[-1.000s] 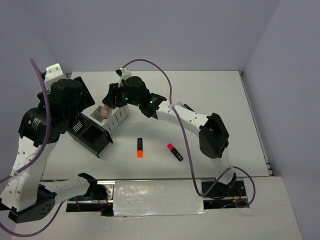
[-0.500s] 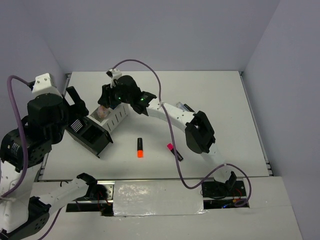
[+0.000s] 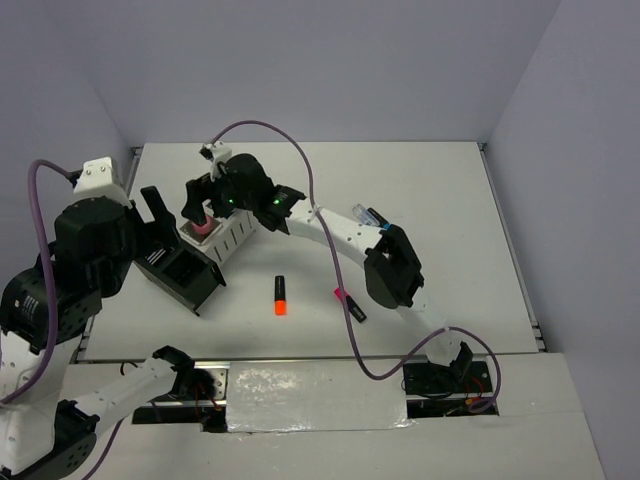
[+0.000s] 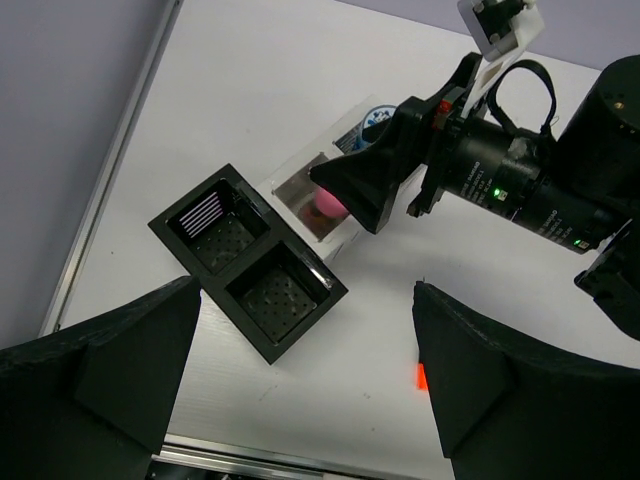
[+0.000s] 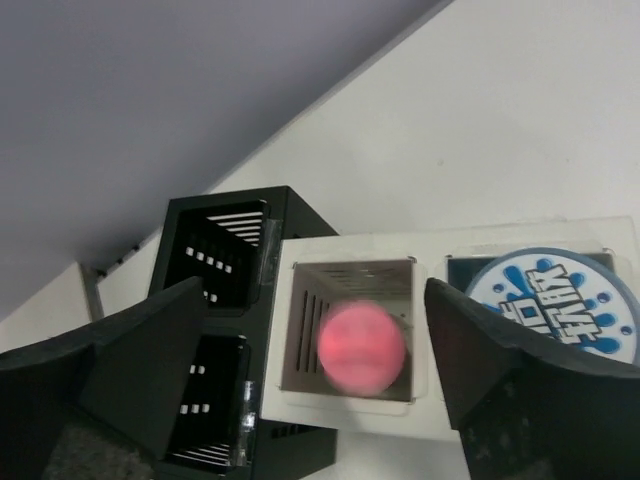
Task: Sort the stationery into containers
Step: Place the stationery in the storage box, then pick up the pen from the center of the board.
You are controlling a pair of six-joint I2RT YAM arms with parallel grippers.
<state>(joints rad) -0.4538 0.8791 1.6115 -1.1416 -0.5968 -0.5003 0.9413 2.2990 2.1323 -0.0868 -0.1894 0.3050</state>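
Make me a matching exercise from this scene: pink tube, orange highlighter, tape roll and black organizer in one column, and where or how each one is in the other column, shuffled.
Column one
1. pink tube
2. orange highlighter
3. tape roll
4. black organizer

Column two
A. both compartments empty
B. in the white organizer, compartment away from the black one
C. lying on the bare table
D. in the white organizer, compartment next to the black one

Pairs: 1-D, 2-C, 3-B, 4-A
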